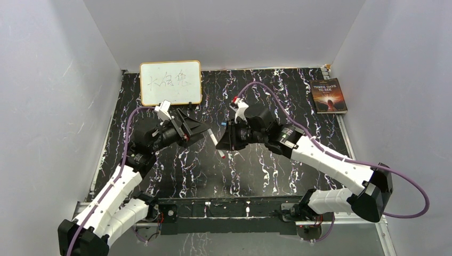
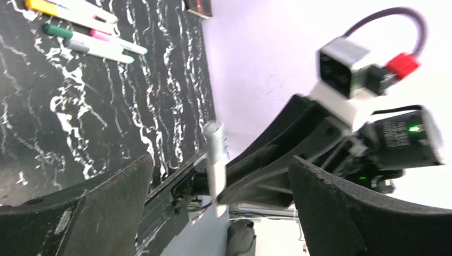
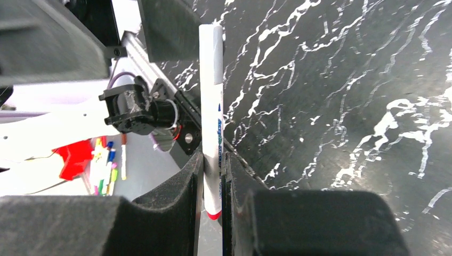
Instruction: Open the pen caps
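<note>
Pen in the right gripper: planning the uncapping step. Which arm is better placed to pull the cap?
Left, likely. The left gripper is open and faces the pen's free end; the right gripper is shut on the pen, so it can only hold.

Top view: even, soft light from above, white walls bright, only faint shadows on black marble table. Left wrist view: wall blown out, pen blurry, left gripper fingers dark, mushy. Right wrist view: same pen crisp, left gripper fingers out of focus, bit of sheen on tabletop.
</note>
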